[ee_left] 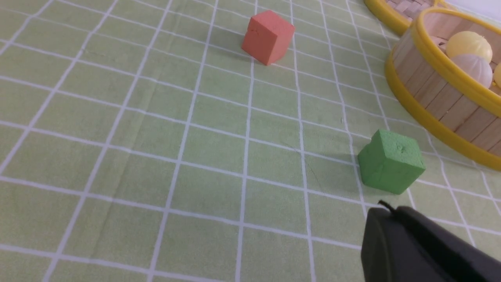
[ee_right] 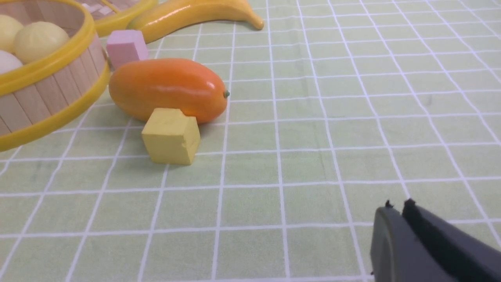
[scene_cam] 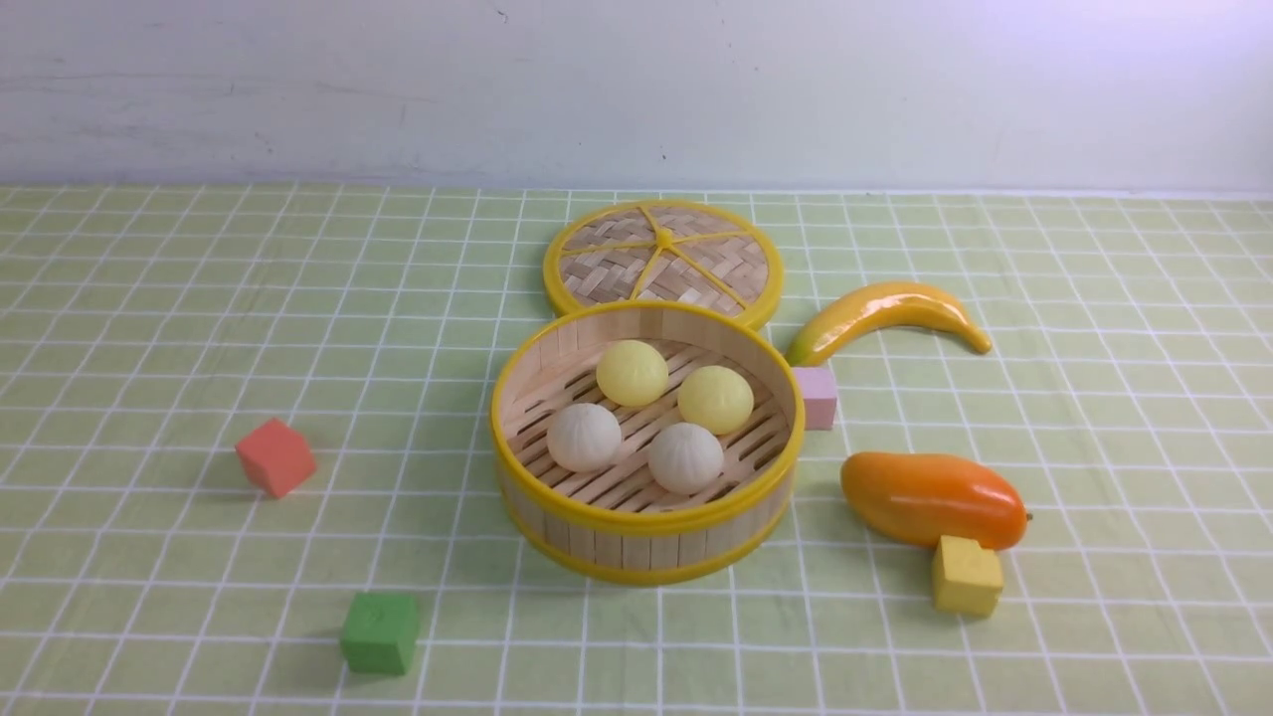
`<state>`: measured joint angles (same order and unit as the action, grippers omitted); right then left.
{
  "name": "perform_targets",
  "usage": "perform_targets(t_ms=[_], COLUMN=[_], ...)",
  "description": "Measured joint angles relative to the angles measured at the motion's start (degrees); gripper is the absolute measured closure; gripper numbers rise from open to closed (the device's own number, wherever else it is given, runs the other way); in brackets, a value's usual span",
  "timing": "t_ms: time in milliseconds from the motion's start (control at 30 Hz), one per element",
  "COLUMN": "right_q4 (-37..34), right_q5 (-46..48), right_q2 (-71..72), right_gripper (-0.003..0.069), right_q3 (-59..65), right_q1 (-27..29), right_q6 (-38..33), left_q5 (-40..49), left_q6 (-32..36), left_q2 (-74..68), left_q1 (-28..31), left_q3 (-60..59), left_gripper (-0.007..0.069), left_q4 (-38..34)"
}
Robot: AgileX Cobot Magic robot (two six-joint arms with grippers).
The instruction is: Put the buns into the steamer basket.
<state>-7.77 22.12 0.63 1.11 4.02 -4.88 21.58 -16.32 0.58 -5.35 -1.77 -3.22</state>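
The steamer basket stands at the middle of the checked cloth. Inside it lie two pale yellow buns at the back and two off-white buns at the front. Neither arm shows in the front view. In the left wrist view my left gripper is shut and empty above the cloth, close to the green cube, with the basket beyond. In the right wrist view my right gripper has its fingers together, holding nothing, well away from the basket.
The woven lid lies flat behind the basket. A banana, a pink cube, an orange mango and a yellow cube sit to its right. A red cube and the green cube sit to its left.
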Motion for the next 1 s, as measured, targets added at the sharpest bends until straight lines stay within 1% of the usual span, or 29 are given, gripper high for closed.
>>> perform_targets(t_ms=[1000], right_q4=[0.0], right_q5=[0.0], right_q2=[0.0], right_gripper=[0.0587], right_q3=[0.0], right_q1=[0.0], right_q6=[-0.06], left_q5=[0.0], left_q6=[-0.05], left_q2=[0.0], left_q1=[0.0], left_q3=[0.0], left_gripper=[0.0637], left_q4=[0.0])
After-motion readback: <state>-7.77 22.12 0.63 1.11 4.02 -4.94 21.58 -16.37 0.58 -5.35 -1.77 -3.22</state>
